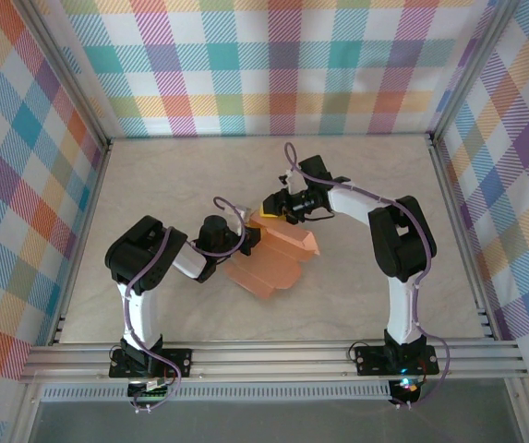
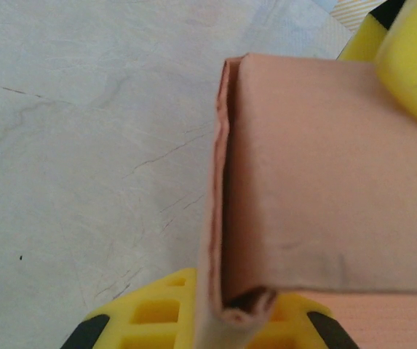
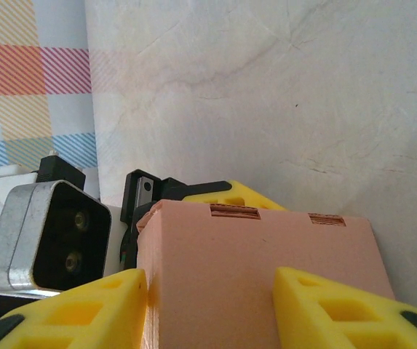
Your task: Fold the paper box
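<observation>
Box (image 1: 278,258) first — salmon card, part folded, lying mid-desk (image 1: 181,175), its flatter part spread on the near side, toward the arm bases. We see the left pincer (image 1: 247,238) at the box's left edge, clenched on a doubled-over wall of card. From its wrist, that wall stands upright and runs down between the yellow fingers (image 2: 150,316). The fold is creased but gapes slightly at its near end.

The right pincer (image 1: 271,209) sits at the box's far-left corner, just beside the left one. From its own wrist we see its two prongs (image 3: 84,313) part-way apart with a box panel between them — one touches the panel's left edge, the other lies across the panel's face. Whether it truly grips the box, we cannot tell. Two small slots (image 3: 235,211) show along the panel's far edge. Beyond the box the desk is pale and veined like marble, and checked screens (image 1: 282,65) stand around it.
</observation>
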Tool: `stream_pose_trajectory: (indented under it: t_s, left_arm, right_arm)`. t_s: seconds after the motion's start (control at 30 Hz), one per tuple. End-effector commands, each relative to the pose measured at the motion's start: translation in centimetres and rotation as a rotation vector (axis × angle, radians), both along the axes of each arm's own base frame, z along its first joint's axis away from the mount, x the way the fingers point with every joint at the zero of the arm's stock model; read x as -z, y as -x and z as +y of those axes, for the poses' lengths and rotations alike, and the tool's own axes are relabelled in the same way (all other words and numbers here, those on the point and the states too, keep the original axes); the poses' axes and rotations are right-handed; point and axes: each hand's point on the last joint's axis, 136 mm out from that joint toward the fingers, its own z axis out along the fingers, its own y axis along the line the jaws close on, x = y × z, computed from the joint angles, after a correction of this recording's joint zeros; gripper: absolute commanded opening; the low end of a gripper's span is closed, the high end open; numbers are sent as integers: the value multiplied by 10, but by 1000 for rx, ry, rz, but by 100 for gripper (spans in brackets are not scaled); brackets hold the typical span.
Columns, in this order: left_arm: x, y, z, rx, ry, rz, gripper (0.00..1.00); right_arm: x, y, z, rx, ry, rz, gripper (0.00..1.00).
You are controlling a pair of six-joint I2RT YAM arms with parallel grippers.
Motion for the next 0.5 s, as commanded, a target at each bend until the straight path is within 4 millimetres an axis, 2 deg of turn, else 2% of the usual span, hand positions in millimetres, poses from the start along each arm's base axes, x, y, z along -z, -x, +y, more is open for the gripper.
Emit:
stream_pose_trajectory:
  t_s: [0.0, 0.3, 0.47]
  left_arm:
    - [-5, -9, 0, -23, 18, -3, 4]
    - [-2, -14, 1, -50, 18, 28, 4]
    - [-5, -14, -1, -43, 29, 30, 4]
  right_arm:
    - [7, 16, 5, -18, -41, 83, 47]
    - [4, 33, 20, -19, -46, 103, 45]
    - [2, 36, 27, -20, -45, 99, 45]
